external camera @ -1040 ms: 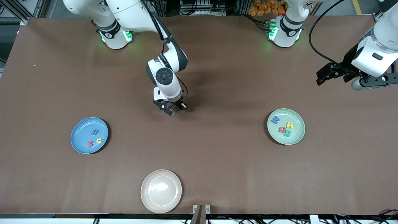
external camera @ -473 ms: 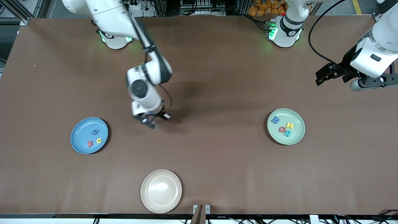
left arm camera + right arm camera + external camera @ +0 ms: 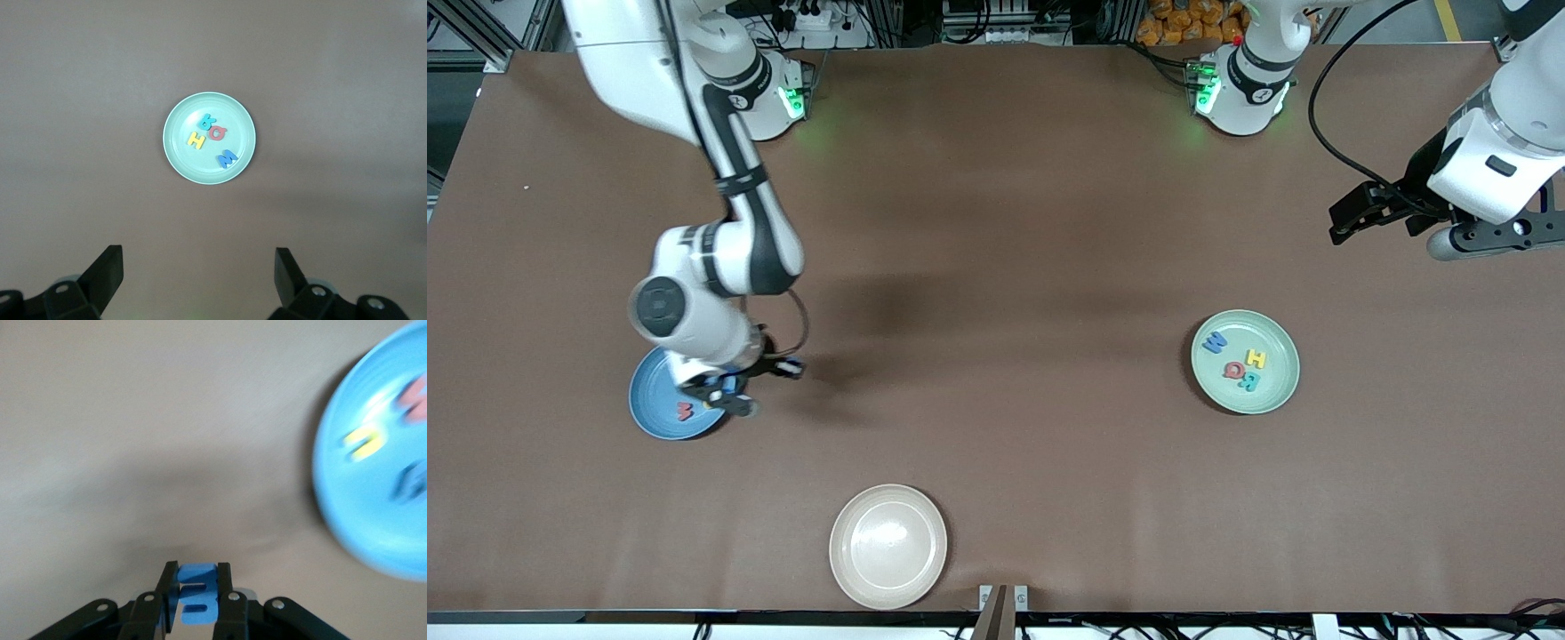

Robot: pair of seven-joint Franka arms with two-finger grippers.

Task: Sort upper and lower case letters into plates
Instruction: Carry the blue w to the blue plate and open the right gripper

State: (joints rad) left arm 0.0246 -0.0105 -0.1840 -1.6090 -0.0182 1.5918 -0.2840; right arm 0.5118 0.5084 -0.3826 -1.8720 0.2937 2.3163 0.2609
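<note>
My right gripper (image 3: 725,394) is shut on a small blue letter (image 3: 197,595) and hangs over the edge of the sky blue plate (image 3: 649,400) that faces the right arm's end. In the right wrist view the plate (image 3: 360,513) holds a yellow u (image 3: 363,443), a red-pink w (image 3: 417,390) and a blue g (image 3: 413,480). The front view shows only the w (image 3: 685,411). The mint plate (image 3: 1276,391) holds M (image 3: 1215,341), H (image 3: 1255,358), Q (image 3: 1234,370) and R (image 3: 1250,383). My left gripper (image 3: 1343,227) waits open and empty, high above that plate (image 3: 233,117).
A beige-cream plate (image 3: 887,546) lies bare near the table's front edge, midway between the two arms' ends. Bare brown table lies between the plates.
My right arm has swung with the blue letter from over the table's middle toward its own end, and now hangs at the blue plate's edge. The left arm has barely moved.
</note>
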